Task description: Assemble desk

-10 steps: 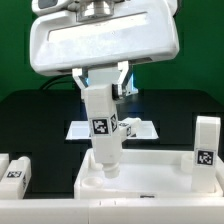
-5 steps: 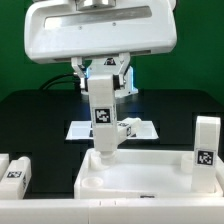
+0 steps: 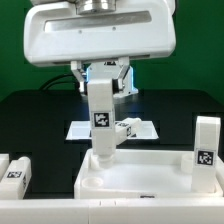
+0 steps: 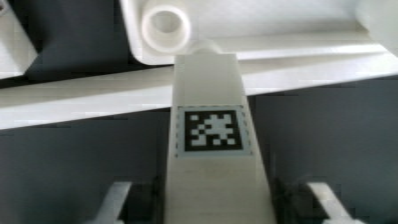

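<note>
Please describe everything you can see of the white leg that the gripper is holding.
The leg is a white, plastic-looking rectangular block with a black-and-white square tag on one face. It is upright, its top clamped by the gripper; its lower end hangs above a corner of the tabletop.

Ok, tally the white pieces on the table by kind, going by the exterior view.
White rimmed rectangular plastic tabletop: 1
Short white block legs: 4 (held leg in the pincer, upright leg, two lying legs, one cut by the frame edge)
Thin flat white marker board: 1
Total: 6
</note>
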Tool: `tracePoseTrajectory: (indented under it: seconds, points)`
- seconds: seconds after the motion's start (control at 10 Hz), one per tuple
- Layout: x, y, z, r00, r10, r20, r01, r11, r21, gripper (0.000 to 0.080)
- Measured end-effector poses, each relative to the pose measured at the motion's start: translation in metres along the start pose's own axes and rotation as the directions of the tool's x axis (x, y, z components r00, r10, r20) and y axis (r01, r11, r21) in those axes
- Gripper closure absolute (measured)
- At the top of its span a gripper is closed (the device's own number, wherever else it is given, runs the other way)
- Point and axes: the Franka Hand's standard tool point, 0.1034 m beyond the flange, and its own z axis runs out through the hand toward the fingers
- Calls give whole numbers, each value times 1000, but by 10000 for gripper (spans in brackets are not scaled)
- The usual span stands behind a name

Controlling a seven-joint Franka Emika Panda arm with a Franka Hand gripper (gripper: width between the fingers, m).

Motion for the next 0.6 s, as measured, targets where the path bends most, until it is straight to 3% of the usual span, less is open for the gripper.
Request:
tracePoseTrajectory:
  seconds: [0.4,0.6]
  points:
    - [-10,21,12,1000,-17,22,17,1000,-17,515]
    - [-13,18,16,999,-20,30,20,1000,-17,515]
